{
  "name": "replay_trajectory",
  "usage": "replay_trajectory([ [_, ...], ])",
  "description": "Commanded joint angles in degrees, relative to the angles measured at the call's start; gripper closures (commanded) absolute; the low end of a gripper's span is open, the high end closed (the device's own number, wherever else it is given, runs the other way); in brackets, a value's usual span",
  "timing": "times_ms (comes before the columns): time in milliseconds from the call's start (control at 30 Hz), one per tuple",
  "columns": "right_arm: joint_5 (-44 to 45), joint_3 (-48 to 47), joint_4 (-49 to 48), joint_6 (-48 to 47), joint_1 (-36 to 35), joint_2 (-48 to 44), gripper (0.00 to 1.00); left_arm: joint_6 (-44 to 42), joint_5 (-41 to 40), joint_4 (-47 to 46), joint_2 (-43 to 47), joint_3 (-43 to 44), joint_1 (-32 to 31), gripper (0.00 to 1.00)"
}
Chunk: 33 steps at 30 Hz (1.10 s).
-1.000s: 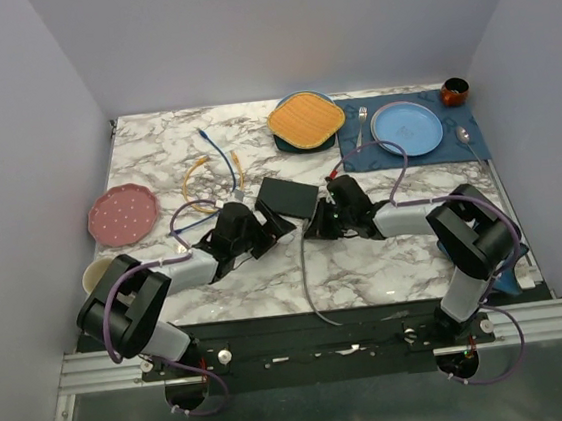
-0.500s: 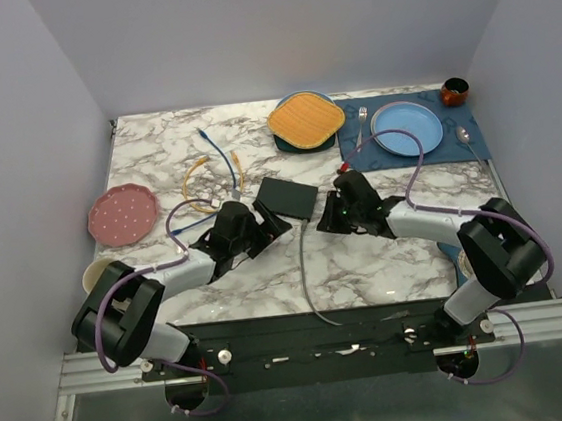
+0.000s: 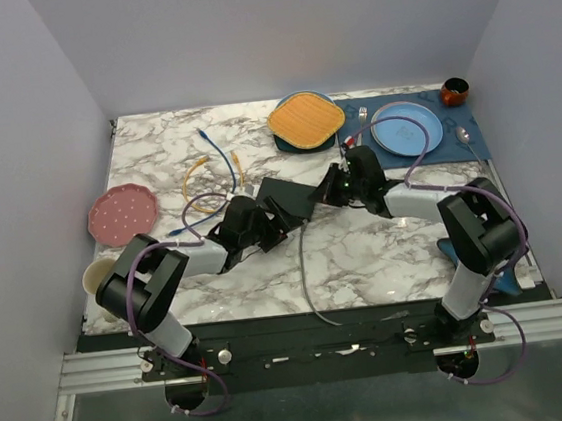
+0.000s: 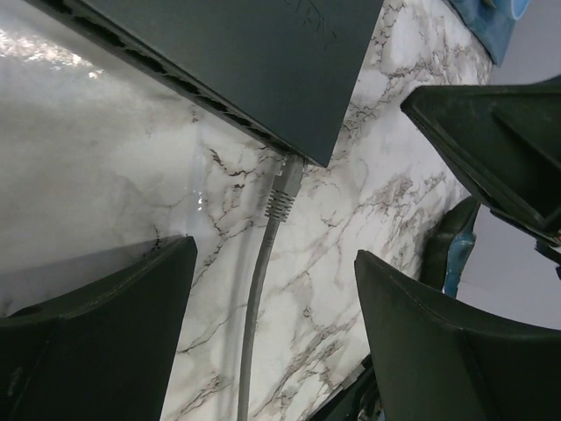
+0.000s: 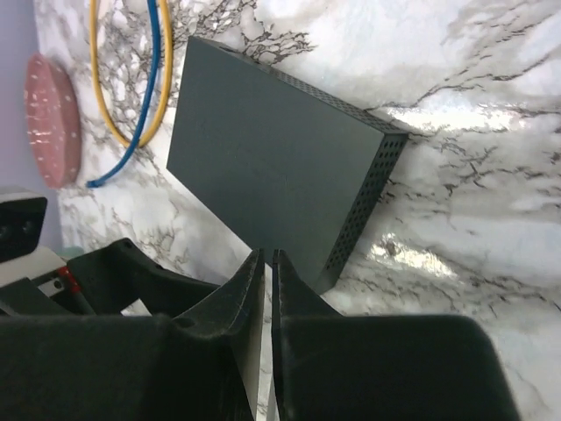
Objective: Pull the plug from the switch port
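The switch (image 3: 290, 197) is a flat black box lying mid-table, also seen in the left wrist view (image 4: 263, 61) and the right wrist view (image 5: 272, 167). A grey plug (image 4: 285, 186) sits in a port at the corner of its port edge. Its grey cable (image 3: 305, 268) trails toward the near table edge. My left gripper (image 4: 276, 263) is open just short of the plug, with the cable lying between its fingers (image 4: 131, 316). It touches neither. My right gripper (image 5: 267, 256) is shut with nothing in it. Its tips are over the switch's top by the perforated side (image 5: 364, 197).
Yellow cable (image 3: 197, 179) and blue cable (image 3: 220, 157) lie behind the switch on the left. A pink plate (image 3: 120, 213) and a cup (image 3: 97, 276) are at the left. An orange plate (image 3: 305, 117), a blue plate (image 3: 407, 127) on a blue mat, and a brown cup (image 3: 455, 90) are at the back right.
My right gripper has swung from the switch's near right side to its far right end. My left gripper has slid right, closer to the port edge.
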<state>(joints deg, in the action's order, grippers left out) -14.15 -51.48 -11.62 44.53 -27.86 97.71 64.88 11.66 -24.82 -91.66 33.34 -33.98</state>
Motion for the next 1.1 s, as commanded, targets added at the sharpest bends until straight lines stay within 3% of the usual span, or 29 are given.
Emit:
replay_trajectory([
  [0,-10.89,-1.25,-10.35,5.12,1.4,4.94,0.86,0.24,3.98,-5.06,-3.0,1.9,-0.04,0.14],
  [500,-21.62,1.65,-26.88,15.75,4.13,16.89,0.92,3.94,5.39,-15.43,-6.07,-1.79,2.42,0.21],
  [633,-20.75,1.92,-24.43,15.06,4.65,17.51,0.99,4.46,7.05,-16.4,-8.18,-0.47,2.42,0.28],
  [767,-18.99,0.95,-17.49,11.55,4.65,16.99,0.99,5.6,7.5,-17.72,-10.47,-0.47,2.42,0.32],
  [1067,-17.93,1.03,-14.4,10.31,4.92,17.51,0.99,5.52,6.44,-15.79,-11.35,0.4,2.42,0.39],
])
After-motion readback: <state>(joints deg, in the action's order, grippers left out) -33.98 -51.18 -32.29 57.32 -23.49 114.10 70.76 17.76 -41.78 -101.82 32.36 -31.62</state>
